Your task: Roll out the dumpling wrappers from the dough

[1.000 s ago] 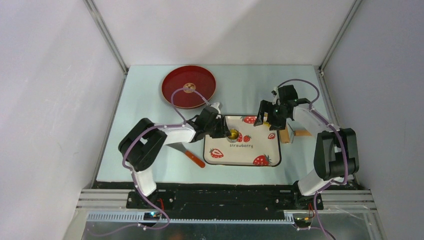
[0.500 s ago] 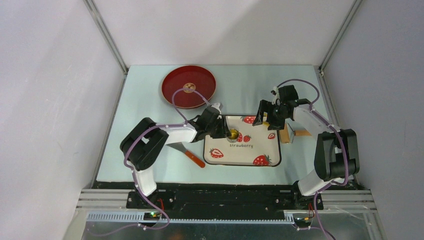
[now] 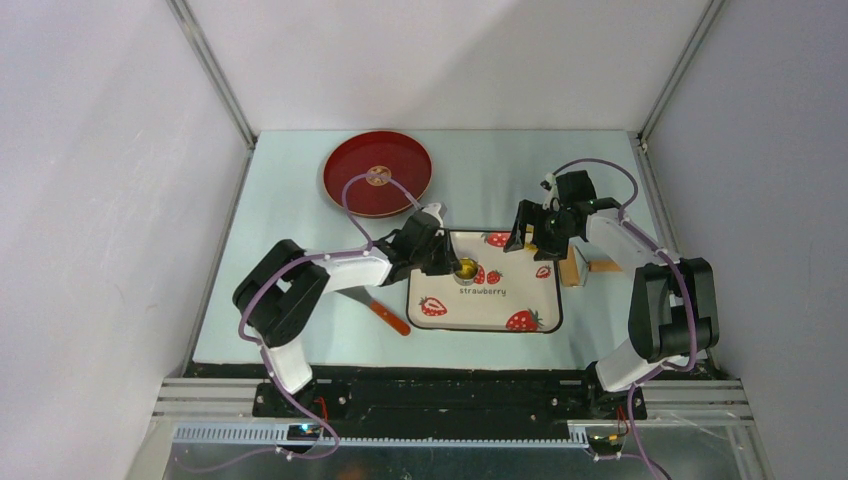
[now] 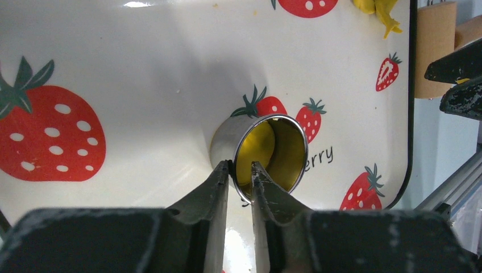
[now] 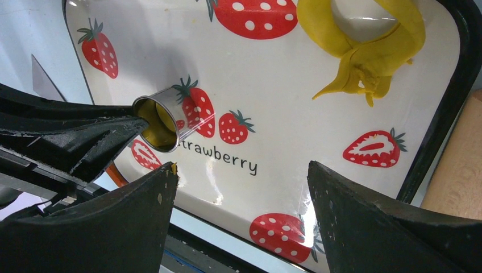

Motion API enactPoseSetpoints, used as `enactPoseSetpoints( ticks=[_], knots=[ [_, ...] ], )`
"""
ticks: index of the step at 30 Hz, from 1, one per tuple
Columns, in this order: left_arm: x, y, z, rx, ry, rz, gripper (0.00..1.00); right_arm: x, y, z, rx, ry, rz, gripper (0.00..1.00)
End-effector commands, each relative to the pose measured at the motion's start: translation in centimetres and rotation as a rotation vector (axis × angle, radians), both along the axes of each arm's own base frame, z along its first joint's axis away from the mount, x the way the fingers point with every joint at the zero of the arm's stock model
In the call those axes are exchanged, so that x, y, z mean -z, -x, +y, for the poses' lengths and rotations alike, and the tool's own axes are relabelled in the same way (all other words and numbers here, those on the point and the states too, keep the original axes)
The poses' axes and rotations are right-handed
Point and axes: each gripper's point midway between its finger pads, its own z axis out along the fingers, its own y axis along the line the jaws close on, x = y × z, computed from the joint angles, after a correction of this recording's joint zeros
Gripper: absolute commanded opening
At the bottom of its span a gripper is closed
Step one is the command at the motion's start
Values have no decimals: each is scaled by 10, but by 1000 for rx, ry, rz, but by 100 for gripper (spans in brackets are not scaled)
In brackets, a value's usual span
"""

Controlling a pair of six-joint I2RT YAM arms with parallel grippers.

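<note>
Left hand (image 4: 240, 168) narrowed onto cutter (image 4: 223, 145) rim; dough (image 4: 257, 149) inside.

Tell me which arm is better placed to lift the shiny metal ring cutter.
Left: the left gripper pinches the shiny metal ring cutter by its rim. The right gripper hangs open, apart from it.

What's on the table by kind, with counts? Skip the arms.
strawberry tray: 1
red plate: 1
ring cutter: 1
wooden roller: 1
scraper: 1
yellow dough: 2, a scrap on the tray and a piece inside the cutter
Total: 7
</note>
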Motion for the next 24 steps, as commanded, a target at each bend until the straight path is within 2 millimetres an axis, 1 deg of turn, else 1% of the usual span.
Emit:
enactPoseSetpoints(
  ticks=[1,6,7,9,13,17,24],
  knots=[
    [-20,-6,-11,15,28,-44,19,-10,-4,4,-7,-18,-42,88],
    [-22,-6,-9,14,17,-47,8,-11,-3,4,-7,-22,-43,88],
    [-22,-6,-9,13,15,-49,3,-11,-3,4,-8,-24,-43,88],
    [-26,-7,-8,10,19,-56,0,-11,-3,6,-11,-26,-42,88],
    [-37,-6,-9,12,36,-68,0,-10,-2,7,-17,-28,-39,88],
    [-51,-3,-10,16,66,-83,0,-8,-2,9,-22,-28,-34,89],
    [-67,0,-8,19,92,-98,0,-6,-1,13,-29,-33,-27,88]
  ],
)
